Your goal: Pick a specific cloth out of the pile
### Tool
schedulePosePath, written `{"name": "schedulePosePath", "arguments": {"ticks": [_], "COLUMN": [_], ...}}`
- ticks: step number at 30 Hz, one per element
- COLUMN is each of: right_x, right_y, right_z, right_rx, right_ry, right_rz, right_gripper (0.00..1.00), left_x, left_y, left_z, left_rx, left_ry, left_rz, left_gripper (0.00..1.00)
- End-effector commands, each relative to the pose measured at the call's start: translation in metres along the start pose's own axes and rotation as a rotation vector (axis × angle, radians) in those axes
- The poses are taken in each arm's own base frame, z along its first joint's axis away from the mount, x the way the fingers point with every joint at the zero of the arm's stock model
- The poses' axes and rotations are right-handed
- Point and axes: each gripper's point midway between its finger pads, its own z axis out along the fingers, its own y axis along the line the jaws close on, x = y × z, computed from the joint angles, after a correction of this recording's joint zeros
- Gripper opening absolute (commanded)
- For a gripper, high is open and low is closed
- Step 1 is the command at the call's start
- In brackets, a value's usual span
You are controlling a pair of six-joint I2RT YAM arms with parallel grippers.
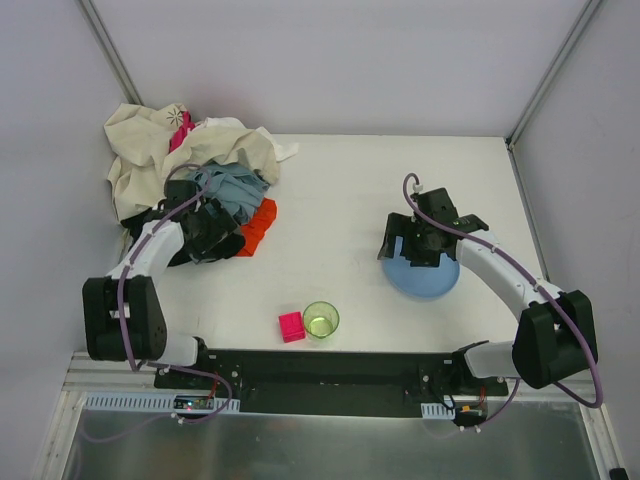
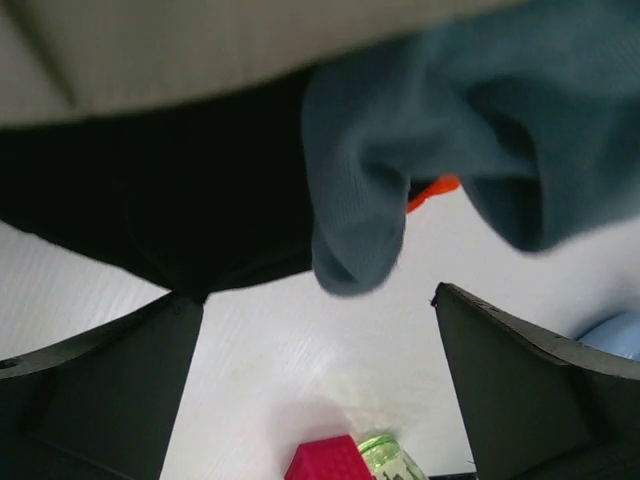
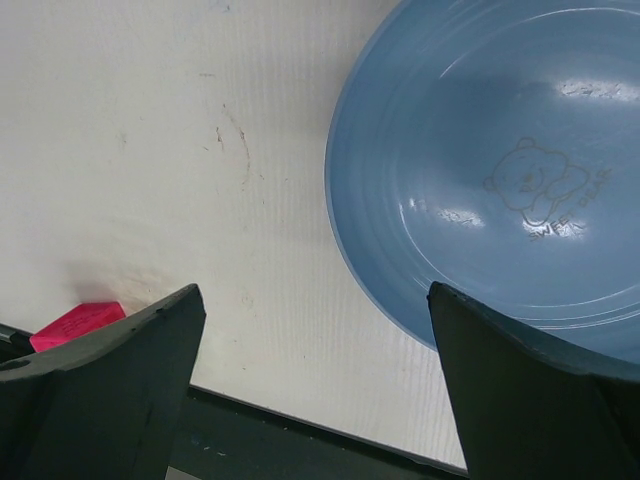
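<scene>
Pile [image 1: 200, 170] sits at the far-left corner of the worktop [image 1: 350, 200], with a beige sheet [image 1: 140, 150] on top toward the back, a magenta piece [image 1: 180, 130] poking out, a grey-blue cloth [image 1: 232, 185] in the middle and a black cloth [image 2: 150, 200] on the near side. The orange-red cloth [image 1: 258, 225] is at the pile's near-right fringe, partly on bare worktop and mostly tucked under the grey-blue and black pieces. In the left wrist view only a small orange sliver shows between the grey-blue folds. Left claw [image 2: 312, 295] is at the near side of the pile, released, with its fingers spread wide and nothing between them; the grey-blue cloth hangs just ahead of it. Right claw [image 3: 315, 290] is also released and gripping nothing, over the left rim of the blue plate [image 3: 500, 180] on the right half of the worktop. Pink cube [image 1: 291, 327] and green cup [image 1: 321, 319] stand just beside each other near the middle of the near edge, well apart from the pile.
</scene>
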Motion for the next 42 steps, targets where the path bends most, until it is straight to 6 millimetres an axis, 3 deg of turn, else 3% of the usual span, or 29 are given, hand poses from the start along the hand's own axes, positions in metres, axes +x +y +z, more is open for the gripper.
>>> {"name": "schedulePosePath", "arguments": {"ticks": [1, 6, 14, 27, 34, 38, 42], "right_x": [-0.003, -0.003, -0.005, -0.009, -0.014, -0.015, -0.015], "right_y": [0.001, -0.002, -0.003, 0.000, 0.001, 0.001, 0.001], "right_z": [-0.006, -0.005, -0.003, 0.005, 0.005, 0.006, 0.006], "right_rx": [0.003, 0.024, 0.033, 0.032, 0.036, 0.038, 0.043], "right_ry": [-0.036, -0.023, -0.019, 0.001, 0.001, 0.008, 0.011], "right_rz": [-0.005, -0.016, -0.024, -0.023, -0.035, -0.039, -0.044], "right_gripper": [0.96, 0.96, 0.96, 0.96, 0.96, 0.96, 0.96], "left_x": [-0.026, -0.036, -0.058, -0.095, -0.106, -0.109, -0.111], "left_y": [-0.015, -0.022, -0.041, -0.070, -0.063, -0.053, -0.050], "left_z": [0.021, 0.032, 0.018, 0.011, 0.028, 0.043, 0.059], "left_rx": [0.016, 0.022, 0.104, 0.147, 0.066, -0.005, -0.031], "left_ry": [-0.054, -0.075, -0.197, -0.276, -0.267, -0.239, -0.204], "left_rz": [-0.015, -0.001, 0.046, 0.125, 0.172, 0.182, 0.188], "left_gripper": [0.99, 0.99, 0.97, 0.95, 0.90, 0.82, 0.57]}}
